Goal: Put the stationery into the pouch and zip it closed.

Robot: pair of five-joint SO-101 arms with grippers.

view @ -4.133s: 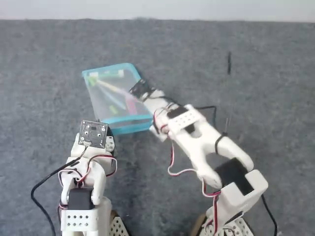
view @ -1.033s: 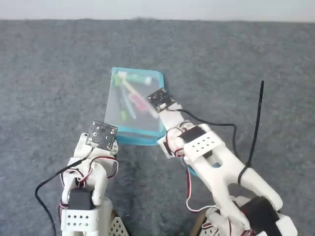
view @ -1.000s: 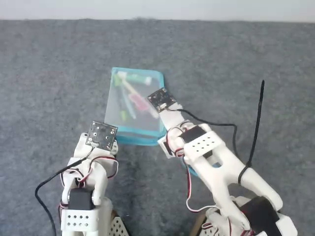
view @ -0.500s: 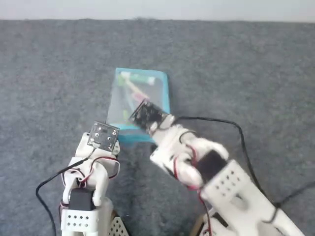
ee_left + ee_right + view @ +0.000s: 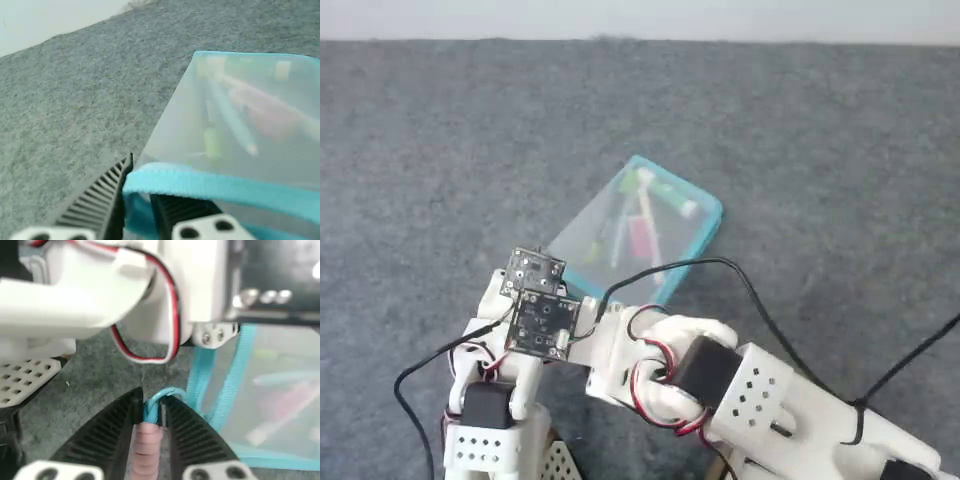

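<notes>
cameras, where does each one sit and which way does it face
High view: fixed above the table, looking down at the pouch; left arm and right arm show at the near edge.
Left wrist view: on the left arm, facing along the left gripper, shut on the pouch's blue edge.
Right wrist view: on the right arm, facing the right gripper, shut on the zip pull, left arm beyond.
Shared: all three show the pouch.

The pouch (image 5: 630, 230) is frosted, translucent plastic edged in woven turquoise cloth. The grey table cover (image 5: 820, 130) is rough, matt felt. The zip pull (image 5: 150, 412) between the ribbed, matt-black plastic fingers (image 5: 110, 435) of the right gripper (image 5: 152, 399) is cord.
</notes>
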